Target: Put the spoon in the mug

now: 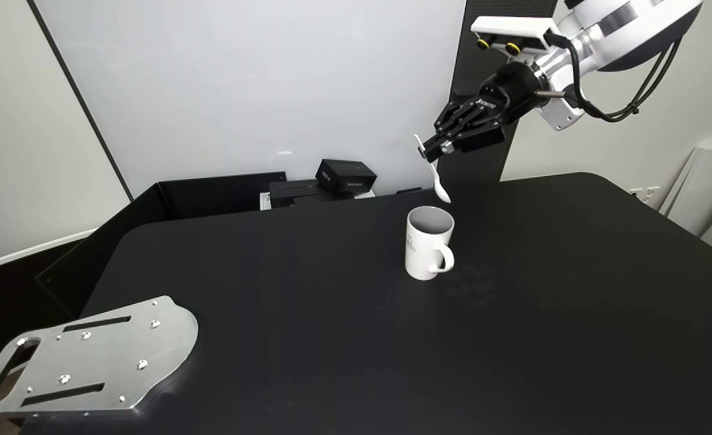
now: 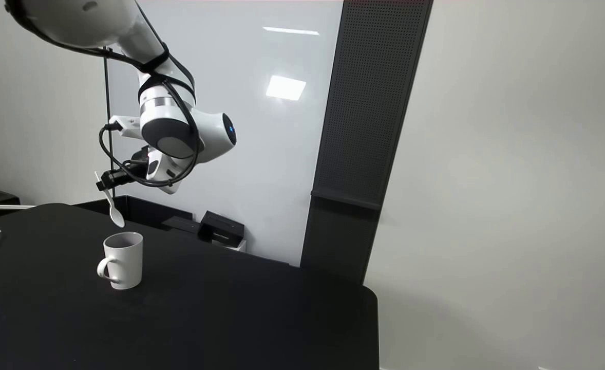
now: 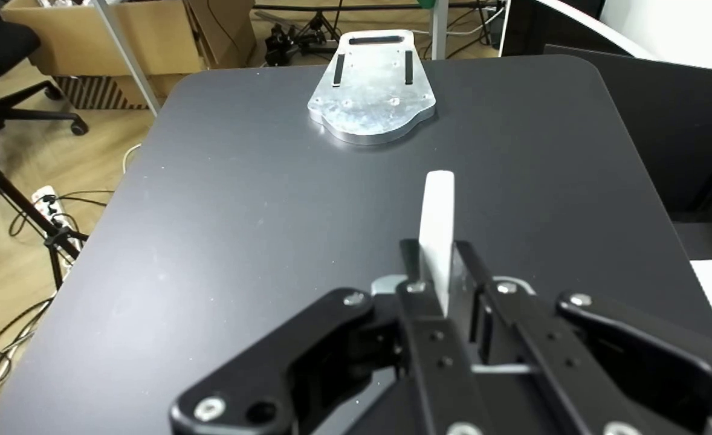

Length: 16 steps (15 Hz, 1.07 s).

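Note:
My gripper (image 1: 430, 151) is shut on the white spoon (image 1: 440, 187) near the upper part of its handle. It also shows in an exterior view (image 2: 102, 185). The spoon hangs slightly tilted, bowl down, in both exterior views (image 2: 116, 213). In the wrist view its handle end (image 3: 437, 217) sticks up between the fingertips (image 3: 440, 260). The white mug (image 1: 421, 257) stands upright on the black table, its handle visible in both exterior views (image 2: 129, 264). The spoon's bowl is above the mug's rim, apart from it. In the wrist view pale edges show behind the fingers; I cannot tell whether they are the mug.
A grey metal plate (image 1: 108, 350) with slots lies at one end of the black table (image 1: 307, 338); it also shows in the wrist view (image 3: 371, 96). Black boxes (image 1: 347, 175) stand beyond the table's edge near the wall.

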Each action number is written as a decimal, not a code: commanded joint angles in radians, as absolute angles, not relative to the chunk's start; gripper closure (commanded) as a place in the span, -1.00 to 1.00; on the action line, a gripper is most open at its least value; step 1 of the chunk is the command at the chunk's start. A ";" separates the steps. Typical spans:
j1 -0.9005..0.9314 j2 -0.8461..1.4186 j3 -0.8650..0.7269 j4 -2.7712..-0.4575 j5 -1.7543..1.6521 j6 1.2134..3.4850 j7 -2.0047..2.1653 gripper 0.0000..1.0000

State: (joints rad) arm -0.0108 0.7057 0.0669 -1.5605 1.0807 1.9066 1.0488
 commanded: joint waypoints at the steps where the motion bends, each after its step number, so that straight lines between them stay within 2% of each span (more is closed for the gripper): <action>1: -0.003 0.713 0.056 -1.546 1.109 1.896 1.014 0.93; 16: -0.024 0.777 0.056 -1.504 1.172 1.859 0.900 0.93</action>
State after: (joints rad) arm -0.0189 0.7435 0.0632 -1.5487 1.1370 1.8909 0.9136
